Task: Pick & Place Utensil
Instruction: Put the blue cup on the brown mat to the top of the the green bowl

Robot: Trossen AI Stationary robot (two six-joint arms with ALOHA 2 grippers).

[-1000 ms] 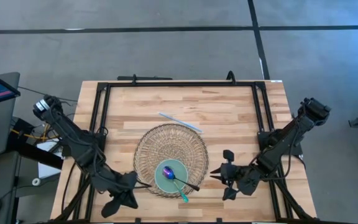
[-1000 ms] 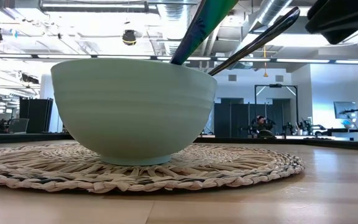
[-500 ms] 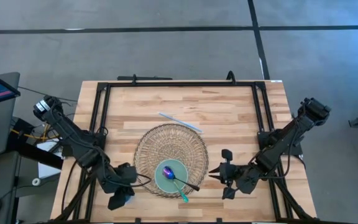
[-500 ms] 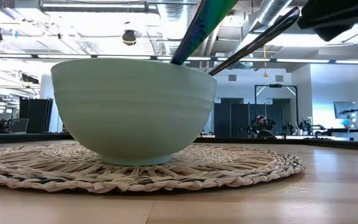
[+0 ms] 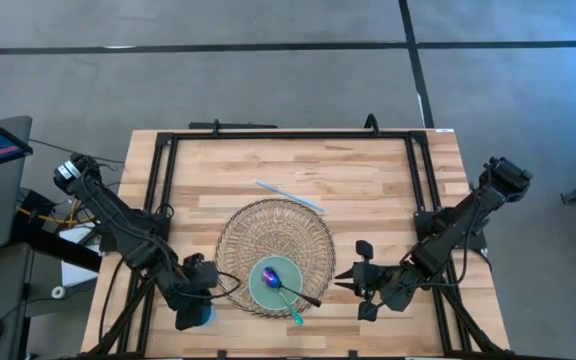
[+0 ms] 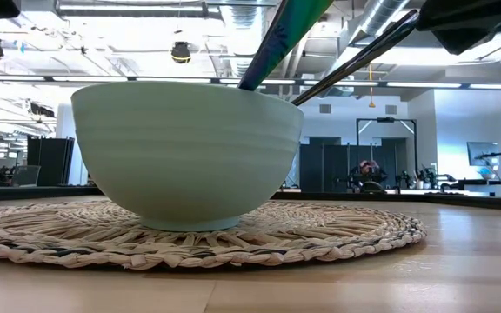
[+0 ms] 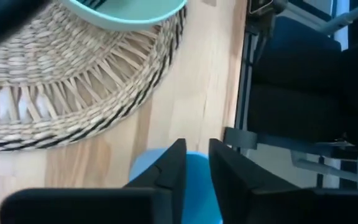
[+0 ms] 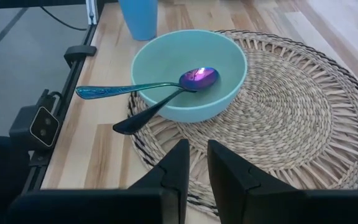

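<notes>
A pale green bowl (image 5: pixel 266 287) (image 8: pixel 188 74) (image 6: pixel 185 156) stands on a round woven mat (image 5: pixel 268 235). An iridescent spoon (image 8: pixel 199 77) and a dark utensil (image 8: pixel 143 117) lie in it, handles leaning out over the rim toward the near edge. A light-blue utensil (image 5: pixel 290 196) lies flat on the wood beyond the mat. My left gripper (image 5: pixel 200 296) (image 7: pixel 196 152) is slightly open and sits just over a blue cup (image 5: pixel 200 316) (image 7: pixel 194 180) left of the mat. My right gripper (image 5: pixel 340 281) (image 8: pixel 197 152) is slightly open, right of the mat, pointing at the bowl.
A black frame (image 5: pixel 288 135) runs around the wooden tabletop. Bare wood lies on the far side of the mat and between the mat and my right gripper. The blue cup stands close to the table's near left corner, beside the mat's edge.
My left gripper has moved from over the blue cup toward the far edge, and the cup now shows below it. My right gripper has barely moved. Bowl, spoons and mat have stayed put.
</notes>
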